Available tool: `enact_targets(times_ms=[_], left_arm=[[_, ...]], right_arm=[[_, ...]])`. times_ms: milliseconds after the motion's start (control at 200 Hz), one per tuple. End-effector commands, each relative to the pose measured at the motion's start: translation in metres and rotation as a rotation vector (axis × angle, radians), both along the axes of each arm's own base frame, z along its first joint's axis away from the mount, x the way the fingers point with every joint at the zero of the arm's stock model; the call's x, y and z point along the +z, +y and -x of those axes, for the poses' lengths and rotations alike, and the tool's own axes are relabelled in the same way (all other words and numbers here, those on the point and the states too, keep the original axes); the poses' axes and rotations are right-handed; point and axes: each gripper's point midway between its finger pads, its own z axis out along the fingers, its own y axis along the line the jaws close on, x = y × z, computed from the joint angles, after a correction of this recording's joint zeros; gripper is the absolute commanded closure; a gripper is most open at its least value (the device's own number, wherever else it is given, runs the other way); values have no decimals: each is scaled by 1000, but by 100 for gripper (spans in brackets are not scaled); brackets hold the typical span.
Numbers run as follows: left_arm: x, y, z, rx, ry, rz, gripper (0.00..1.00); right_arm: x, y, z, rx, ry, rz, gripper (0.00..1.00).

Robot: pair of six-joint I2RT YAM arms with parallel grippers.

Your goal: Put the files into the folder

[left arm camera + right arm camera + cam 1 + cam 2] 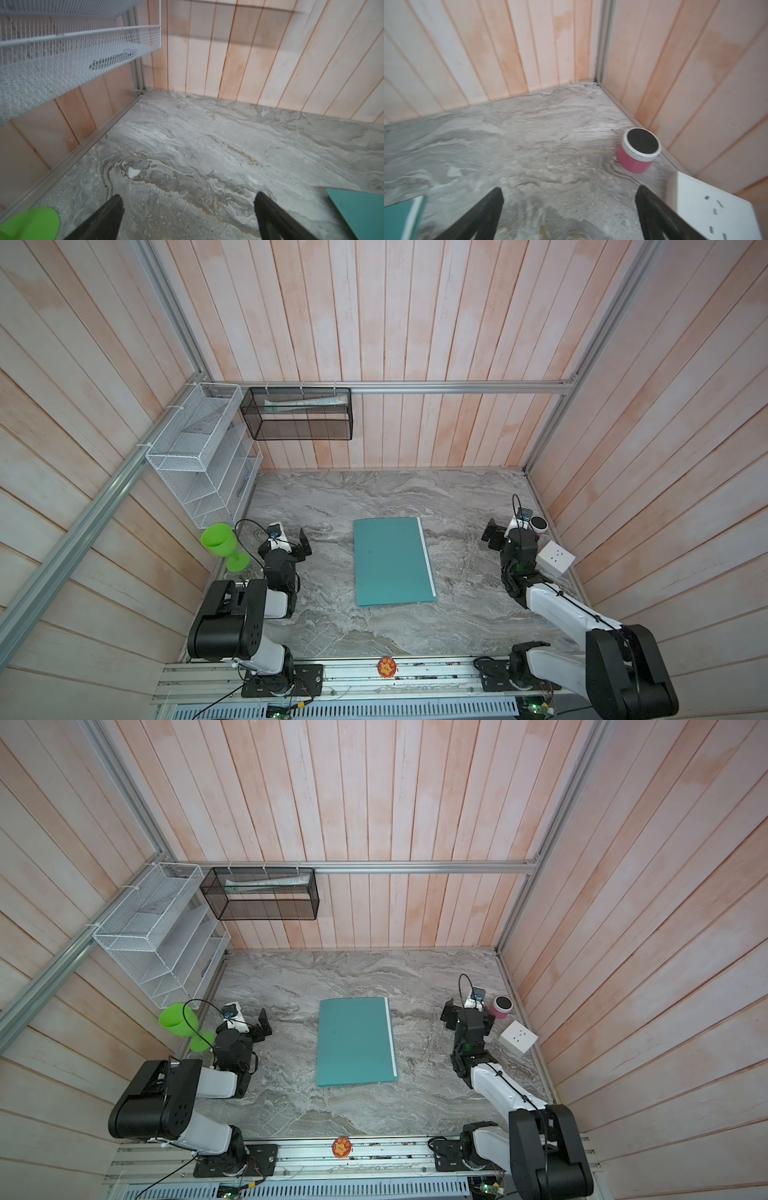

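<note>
In both top views the folder [392, 562] [355, 1042] lay closed in the middle of the table [457, 506]. Its long axis ran 12 to 6, and the white files [428, 560] edged its 3 o'clock side. The left claw [302, 546] stood well apart at its 9 o'clock, the right claw [492, 537] at 3 o'clock.

In the left wrist view the left claw [188, 195] gaped wide, holding nothing, with a folder corner [361, 209] off to one side.

In the right wrist view the right claw [569, 188] likewise spread empty, clear of the folder [396, 218].
</note>
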Motion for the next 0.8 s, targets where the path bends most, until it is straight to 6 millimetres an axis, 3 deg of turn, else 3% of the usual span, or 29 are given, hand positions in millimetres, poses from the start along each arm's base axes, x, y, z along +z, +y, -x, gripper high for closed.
enact_targets(times_ms=[0,75,145,205,330,795], left_arm=[[7,-6,-6,-29,-17,-3,0],[9,-6,-5,-21,-31,-6,0],[8,-6,-6,-21,-21,-6,0],[9,-6,-6,-23,-24,-25,0],[9,-6,-6,-23,-19,-28,0],[9,-7,-6,-24,-21,-28,0]], right_arm=[[-12,-16,-1,-47,-19,59,2],[-22,-16,-3,-39,-52,90,2],[-14,-20,-4,-59,-116,129,2],[-27,-16,-7,22,-107,100,2],[-26,-23,5,21,-201,57,2],[-32,-20,0,42,-137,59,2]])
